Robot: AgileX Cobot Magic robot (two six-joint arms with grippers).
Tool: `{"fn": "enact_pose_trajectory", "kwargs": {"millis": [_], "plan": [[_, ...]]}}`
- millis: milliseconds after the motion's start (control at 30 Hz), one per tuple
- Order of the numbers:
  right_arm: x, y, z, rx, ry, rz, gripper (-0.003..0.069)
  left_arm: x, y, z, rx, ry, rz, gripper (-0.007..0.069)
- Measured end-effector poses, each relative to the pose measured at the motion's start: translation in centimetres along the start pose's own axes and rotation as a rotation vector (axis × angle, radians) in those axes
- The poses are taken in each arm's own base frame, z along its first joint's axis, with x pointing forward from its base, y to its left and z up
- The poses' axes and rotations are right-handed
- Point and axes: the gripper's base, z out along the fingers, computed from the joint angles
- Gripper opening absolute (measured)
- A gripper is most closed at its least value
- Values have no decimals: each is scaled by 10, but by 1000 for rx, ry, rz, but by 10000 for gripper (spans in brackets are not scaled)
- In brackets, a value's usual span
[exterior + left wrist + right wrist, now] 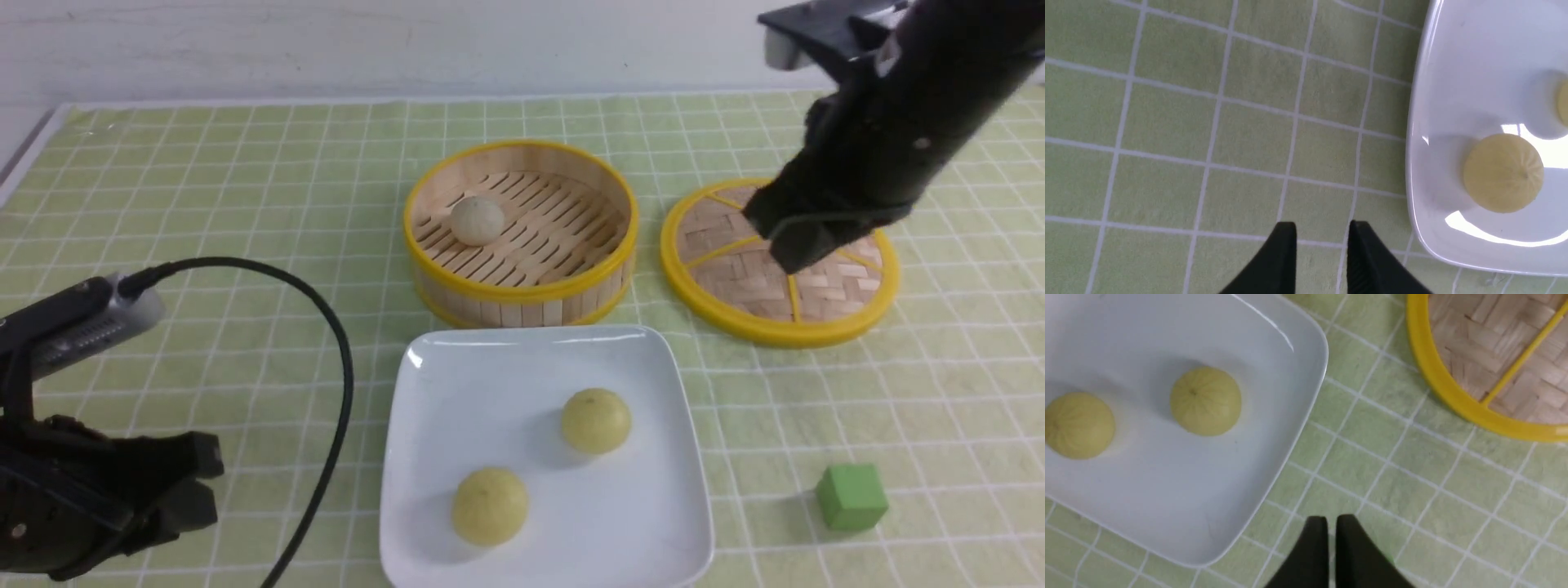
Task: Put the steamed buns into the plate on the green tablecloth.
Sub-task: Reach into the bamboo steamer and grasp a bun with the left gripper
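Observation:
The white square plate (490, 367) lies on the green tablecloth (245, 188) at the front centre. Two pale yellow buns (595, 420) (490, 505) sit in it. The off-white bun (478, 220) sits in the round bamboo steamer (522, 294) behind the plate. My left gripper (200, 482) is low at the front left of the plate, its fingers a little apart and empty; in the left wrist view (1323, 234) the plate (1425, 94) and one yellow bun (1502, 173) show. My right gripper (788, 245) hangs nearly shut and empty above the tablecloth in front of the steamer lid; the right wrist view (1331, 526) shows the plate (1147, 506) and both yellow buns (1205, 401) (1077, 425).
The woven steamer lid (759, 302) with its yellow rim lies right of the steamer and also shows in the right wrist view (1457, 396). A green cube (851, 496) stands at the front right. A black cable (339, 384) loops from my left arm beside the plate.

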Motion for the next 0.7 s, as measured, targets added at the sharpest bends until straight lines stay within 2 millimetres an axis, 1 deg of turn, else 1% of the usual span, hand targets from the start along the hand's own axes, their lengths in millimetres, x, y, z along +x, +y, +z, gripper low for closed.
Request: {"fn": "enact_pose_trajectory", "kwargs": {"millis": [33,100,133,167,200,300,333,367,400,433,467,500,533,567,600,633,667,700], "plan": [[11,1,-7,0,-2,2,-8,-1,0,2,-3,5,1,162],[34,3,-16,-1,11,6,-15,-4,-1,4,-8,25,13,94],[36,3,-16,-1,12,7,-15,-5,-1,4,-9,30,15,88],[55,4,-20,1,24,8,-15,-12,-3,6,-12,56,35,41],[73,4,-20,4,35,10,-15,-19,-6,6,-12,76,53,13],[105,4,-22,18,-12,12,-15,-38,-16,7,-3,109,92,2],[118,3,-21,25,-53,14,-15,-50,-25,9,11,126,122,2],[121,4,-24,25,-67,14,-15,-54,-27,9,14,126,131,2],[131,3,-21,27,-81,18,-15,-61,-34,12,22,133,147,2],[149,3,-18,31,-136,26,-14,-76,-53,19,47,148,204,2],[152,3,-17,30,-134,27,-14,-77,-57,20,53,151,217,2],[160,3,-17,32,-166,27,-13,-84,-67,25,64,157,243,2],[174,2,-12,35,-191,31,-13,-96,-88,35,83,165,291,2],[180,2,-10,36,-209,31,-13,-105,-100,42,93,169,309,3],[182,2,-11,36,-219,31,-12,-107,-102,44,93,166,310,3],[192,2,-7,38,-243,32,-11,-123,-123,58,102,173,309,17],[195,2,-7,39,-260,31,-11,-132,-131,65,102,171,299,24],[196,2,-6,39,-260,31,-11,-133,-133,67,101,174,300,31]]}}
